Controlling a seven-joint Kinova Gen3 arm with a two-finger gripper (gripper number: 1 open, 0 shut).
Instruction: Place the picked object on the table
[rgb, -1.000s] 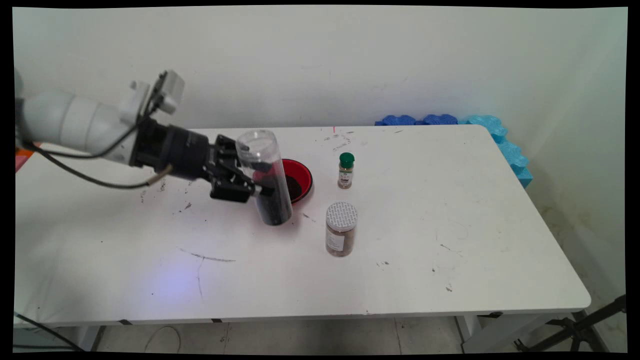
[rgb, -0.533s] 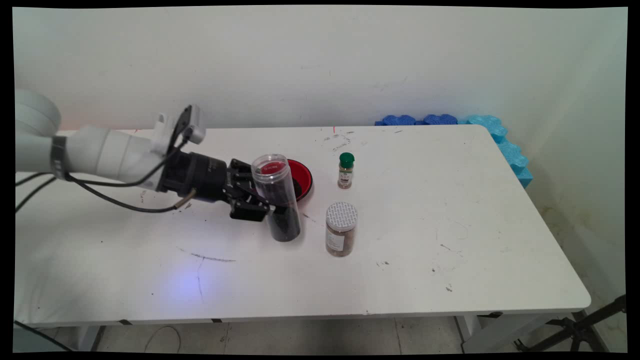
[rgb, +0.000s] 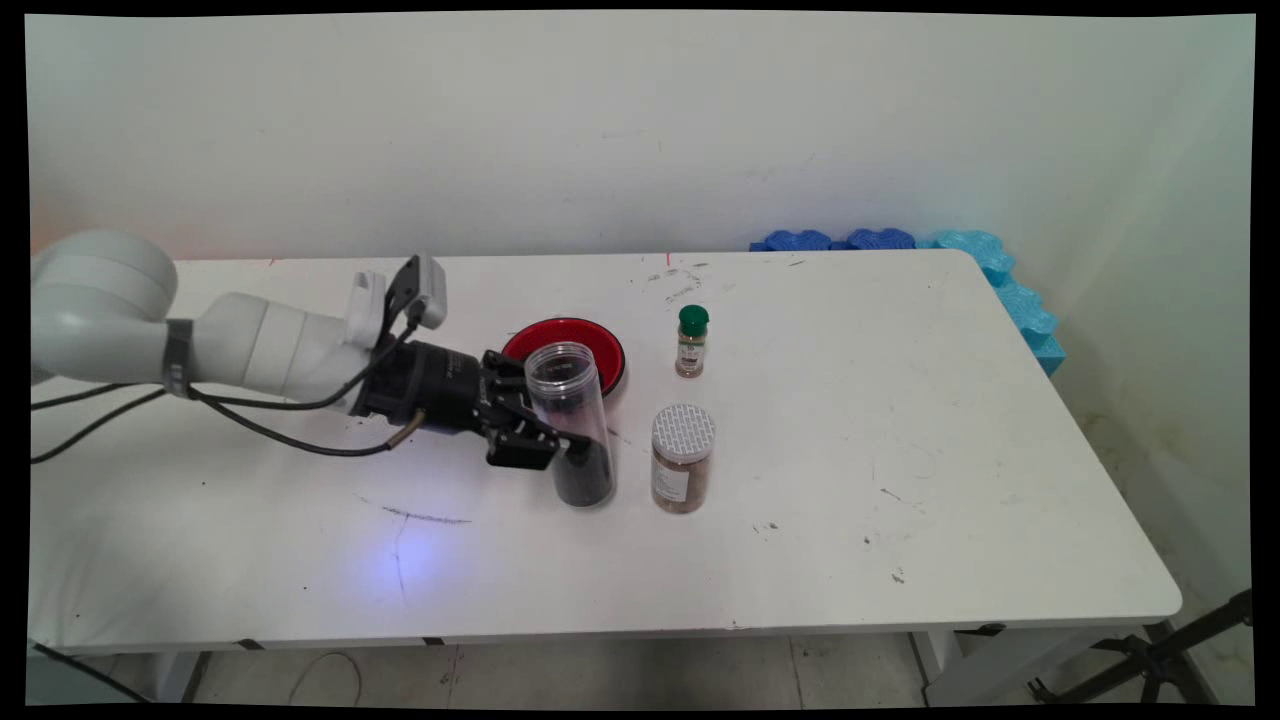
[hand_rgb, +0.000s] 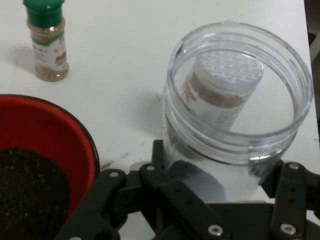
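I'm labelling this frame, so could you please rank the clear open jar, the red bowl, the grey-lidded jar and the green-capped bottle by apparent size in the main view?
1. Clear open jar, held upright in the gripper.
2. Red bowl, partly hidden behind that jar, so this place is unsure.
3. Grey-lidded jar.
4. Green-capped bottle, clearly smallest.

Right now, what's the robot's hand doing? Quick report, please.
Gripper shut on clear jar, upright, dark grains at bottom. Red bowl behind. Silver-lidded jar close beside.

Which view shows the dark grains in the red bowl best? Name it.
The hand view: the red bowl sits close, its dark grains plainly visible. In the main view the clear jar hides most of the bowl; no grains show.
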